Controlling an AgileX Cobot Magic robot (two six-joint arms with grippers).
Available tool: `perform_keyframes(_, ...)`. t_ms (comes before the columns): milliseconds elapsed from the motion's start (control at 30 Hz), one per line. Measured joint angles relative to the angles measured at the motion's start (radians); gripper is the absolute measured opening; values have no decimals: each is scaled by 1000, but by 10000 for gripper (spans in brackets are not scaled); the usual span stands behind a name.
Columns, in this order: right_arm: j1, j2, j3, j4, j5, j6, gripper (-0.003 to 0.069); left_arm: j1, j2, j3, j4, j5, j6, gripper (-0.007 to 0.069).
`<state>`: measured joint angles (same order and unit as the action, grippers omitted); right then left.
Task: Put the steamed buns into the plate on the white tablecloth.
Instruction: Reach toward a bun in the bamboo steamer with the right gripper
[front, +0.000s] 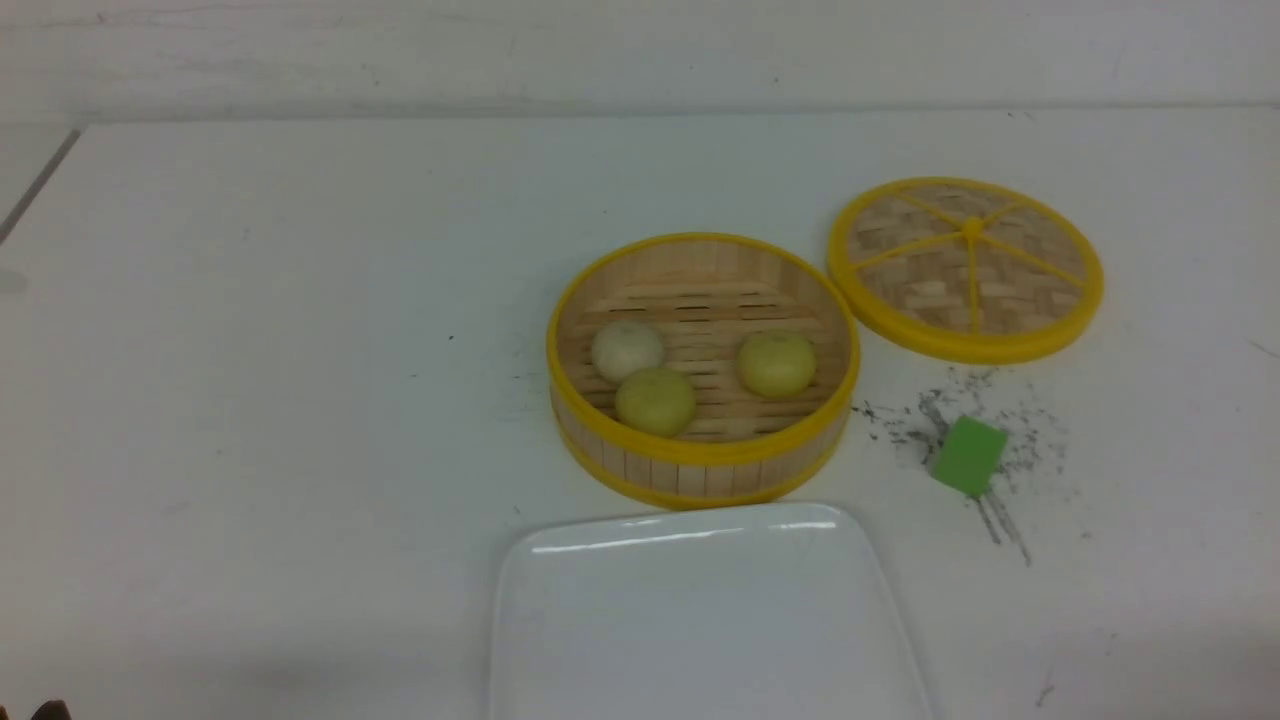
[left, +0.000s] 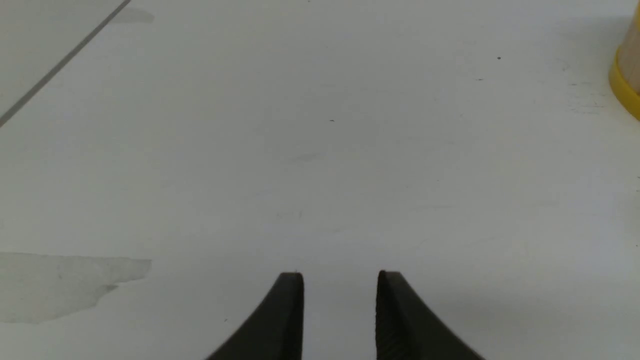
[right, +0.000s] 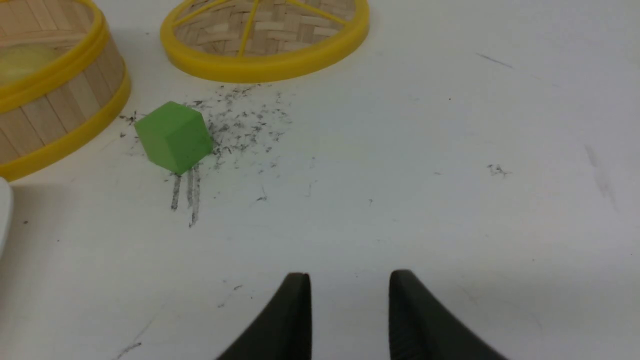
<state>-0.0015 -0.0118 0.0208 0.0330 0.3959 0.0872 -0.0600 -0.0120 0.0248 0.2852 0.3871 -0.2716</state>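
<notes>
Plainly the steamed buns (front: 655, 400) lie forward-left of my right gripper (right: 350, 276) — parted, empty — nearer it than my left gripper (left: 340, 275)

Front view. A pale, faintly streaked wall (front: 640, 50) closes the scene at 12 o'clock and meets the white tablecloth (front: 250, 300) along 1 straight horizontal edge. A thin dark line (front: 40, 185) crosses the cloth diagonally at 10 o'clock. Black scuffs (front: 1005, 525) and specks cluster at 4 o'clock. Light is soft and even, with a dim shadow (front: 250, 680) at 7 o'clock. Left wrist view: 1 pale grey stain (left: 70, 285) on the cloth.
</notes>
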Motion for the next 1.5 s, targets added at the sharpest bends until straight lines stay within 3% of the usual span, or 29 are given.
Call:
perform_keyframes(533,0,0,0,-1,0,0,239,0,0,0,7,0,-7,241)
perform_keyframes(667,0,0,0,41,-3,52,239,0,0,0,-159,-12,-177,241)
perform_keyframes(733,0,0,4,220,-19,208,239,0,0,0,-384,-20,-388,241)
perform_keyframes(767,0,0,4,250,-19,219,239,0,0,0,-384,-20,-388,241)
perform_keyframes(833,0,0,5,397,-34,340,239,0,0,1,-523,-22,-532,241)
perform_keyframes(900,0,0,5,489,-44,400,239,0,0,3,-574,-24,-596,241)
perform_keyframes(1000,0,0,5,548,-59,423,239,0,0,3,-554,-39,-624,241)
perform_keyframes(1167,0,0,5,580,-75,423,235,0,0,3,-464,-121,-637,241)
perform_keyframes(1267,0,0,-15,580,-73,375,197,0,0,4,-434,-197,-632,232)
perform_keyframes(1333,0,0,-68,573,-72,294,141,0,0,-2,-425,-242,-621,203)
perform_keyframes(1400,0,21,-159,546,-56,161,39,0,0,-59,-397,-232,-584,150)
perform_keyframes(1433,0,26,-169,543,-56,150,39,0,0,-67,-394,-227,-579,144)
perform_keyframes(1467,0,78,-244,513,-22,77,-7,0,12,-147,-359,-196,-531,81)
perform_keyframes(1500,0,86,-254,509,-17,69,-8,0,20,-158,-354,-189,-524,81)
